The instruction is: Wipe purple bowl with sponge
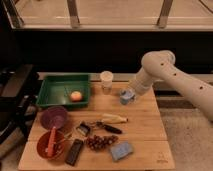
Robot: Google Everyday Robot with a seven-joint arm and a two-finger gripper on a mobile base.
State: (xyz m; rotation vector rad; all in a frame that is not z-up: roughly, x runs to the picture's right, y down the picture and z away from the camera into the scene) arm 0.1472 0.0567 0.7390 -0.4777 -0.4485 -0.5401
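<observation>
Nothing of the wipe looks done yet. The flat, rectangular light blue-grey sponge [121,150] lies untouched by the near edge of the pale wooden table [145,127], right of centre. The round, shallow, dull purple bowl [53,117] stands at the left, just near of the green plastic tray [50,82] and just far of the red-orange bowl with utensils [42,152].

The gripper [128,96], at the end of the white arm, hangs well above the far right part of the table, just right of the white paper cup [106,80]. It is well apart from both sponge and bowl. Whether it is open or closed, or has hold of anything, I cannot tell.

By my reckoning everything is left: fetch the sponge, carry it left, and rub the bowl.

The right side of the table is bare wood, giving open room down to the sponge. That sits close to the near edge, with a bunch of dark grapes [97,142] just to its left. The way to the bowl crosses clutter in the middle.
</observation>
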